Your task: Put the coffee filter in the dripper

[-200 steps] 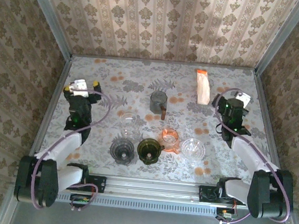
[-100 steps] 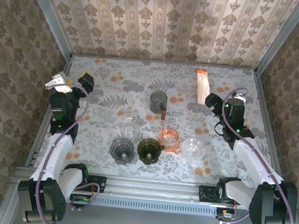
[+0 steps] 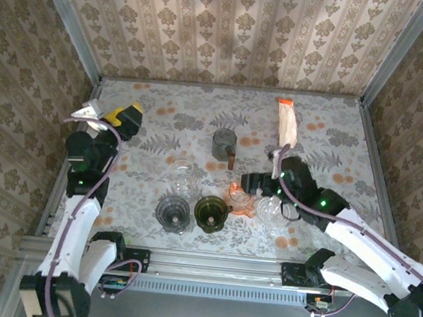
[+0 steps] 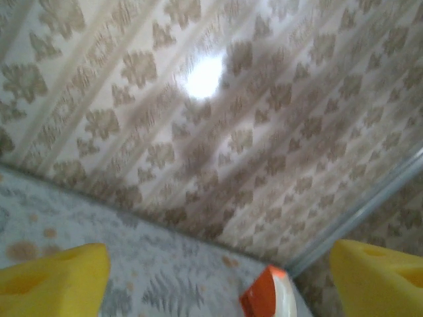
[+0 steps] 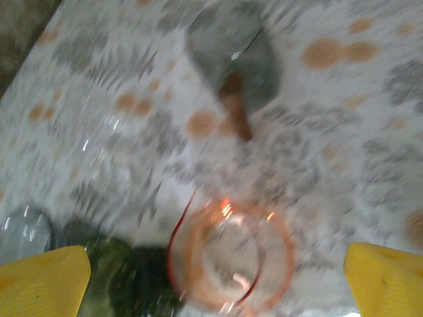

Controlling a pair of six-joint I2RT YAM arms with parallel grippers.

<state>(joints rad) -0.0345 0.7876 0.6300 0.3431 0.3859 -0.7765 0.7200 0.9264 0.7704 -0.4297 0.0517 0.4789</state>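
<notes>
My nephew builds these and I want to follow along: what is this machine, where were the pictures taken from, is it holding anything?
These are two robot arms bolted at the near edge of a table, each ending in a two-finger hand with yellow pads. The wide picture looks down from above and behind; the other two come from cameras on the wrists. The left hand is up by the far left corner, open, facing the wall. The right hand is open above an orange dripper and holds nothing. Also there: a green dripper, a smoky grey dripper, a clear dripper, a clear glass, a grey cup with a brown handle, and a pack of coffee filters.
</notes>
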